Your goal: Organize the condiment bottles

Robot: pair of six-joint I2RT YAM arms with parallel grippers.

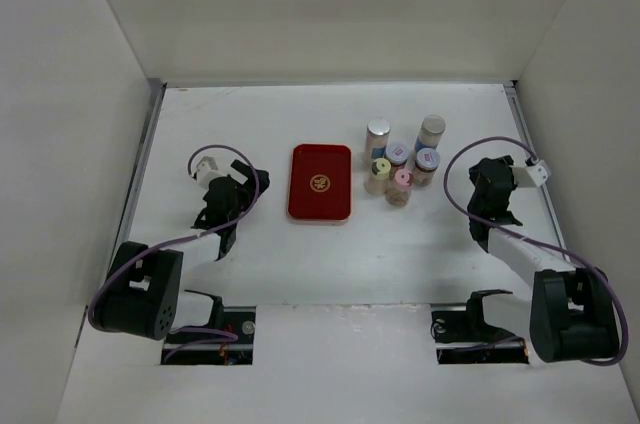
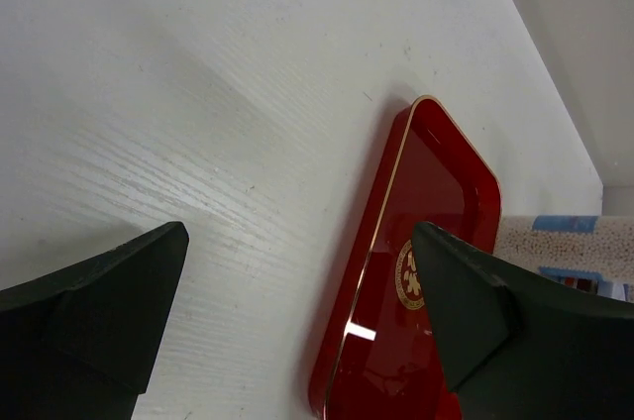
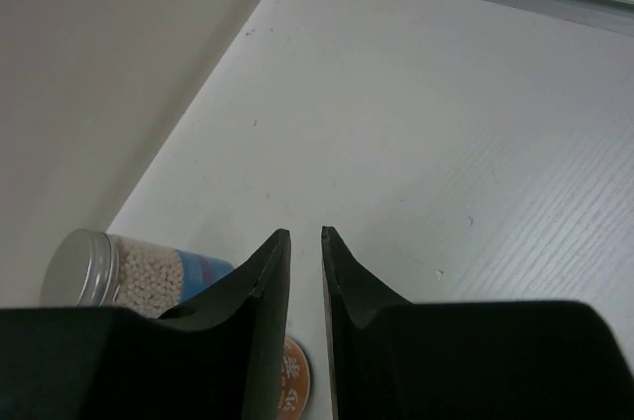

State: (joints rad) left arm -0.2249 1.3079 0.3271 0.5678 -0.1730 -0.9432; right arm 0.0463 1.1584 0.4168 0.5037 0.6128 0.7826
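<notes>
The left gripper [image 1: 228, 206] hangs over the table [image 1: 250, 124], left of the tray [image 1: 320, 184] and apart from it. Its fingers are spread wide with nothing between them. Its wrist view shows bare tabletop in the gap and the tray's gold-edged rim off to the right. The right gripper [image 3: 305, 234] is on the other side of the table. Its fingers are pressed almost together, leaving only a thin slit with nothing pinched in it. The red tray lies flat mid-table with nothing on it. Just to its right, between the tray and the right gripper, the six bottles [image 1: 402, 159] stand upright in a tight cluster on the table. The pink-lid bottle [image 1: 402, 185] is nearest, with the yellow-lid bottle [image 1: 379, 174] just to its left. Behind these stand two blue-lid bottles [image 1: 397, 152], and farthest back two taller silver-lid bottles [image 1: 378, 132]. The right gripper is near the cluster but touches none of it. In the right wrist view a silver-lid bottle with a blue label shows left of the fingers, and a round printed label peeks out beneath them. White walls [image 1: 330, 4] close off the table at the back and sides.
</notes>
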